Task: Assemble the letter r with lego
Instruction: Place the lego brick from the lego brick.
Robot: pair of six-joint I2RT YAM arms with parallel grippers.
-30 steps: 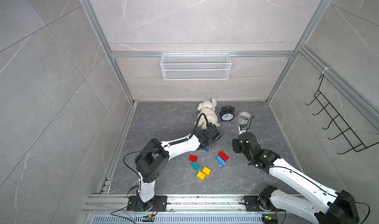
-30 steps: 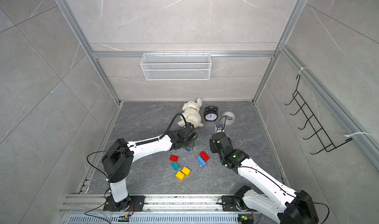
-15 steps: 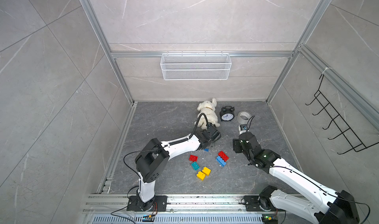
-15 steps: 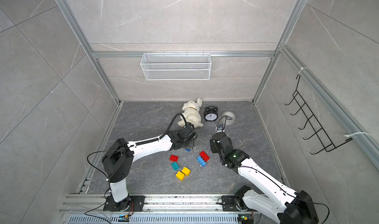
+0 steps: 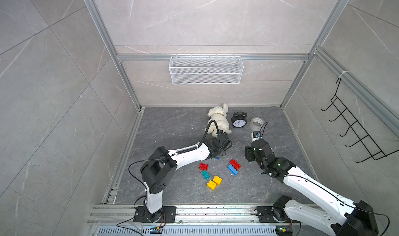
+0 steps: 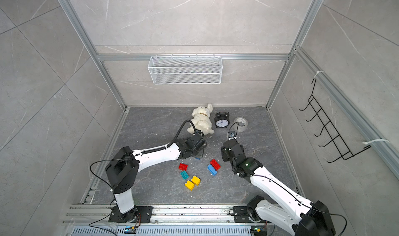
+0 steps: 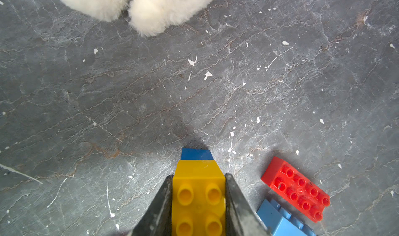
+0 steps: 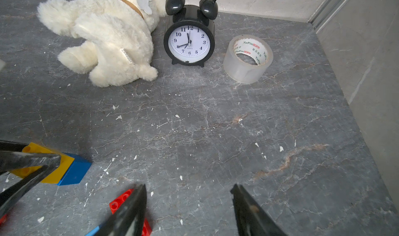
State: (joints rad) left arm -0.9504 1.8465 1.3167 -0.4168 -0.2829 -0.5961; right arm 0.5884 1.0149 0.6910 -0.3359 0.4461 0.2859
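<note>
You have eight lego bricks in view: three yellow, two red, two blue and one teal. Along the back are one plush toy [image 5: 219,119], one alarm clock [image 5: 238,122] and one roll of tape [image 5: 257,123], with one wire basket [image 5: 206,73] on the wall above. Reading from the left, your left gripper [image 7: 198,177] is pinching the gripped yellow brick [image 7: 198,202] by its two sides. That brick sits studs up on a dark blue brick [image 7: 196,154], which is held up off the tabletop with it. Nearer the rail lie the small red brick [image 5: 203,166], then the teal brick [image 5: 205,174], then a loose yellow brick [image 5: 217,179] touching a second loose yellow brick [image 5: 211,185]. Further right the long blue brick [image 5: 232,170] and the long red brick [image 5: 235,164] lie side by side, touching. Your right gripper [image 8: 187,189] is spread with nothing between its fingers, and the long pair lies well below them. In both top views the left wrist covers nearly all of the stack, so that only a blue sliver shows, and the right gripper's fingertips are hidden under its own wrist. The left wrist view cuts off the gripped brick's near end. The right gripper does not touch the tabletop.
</note>
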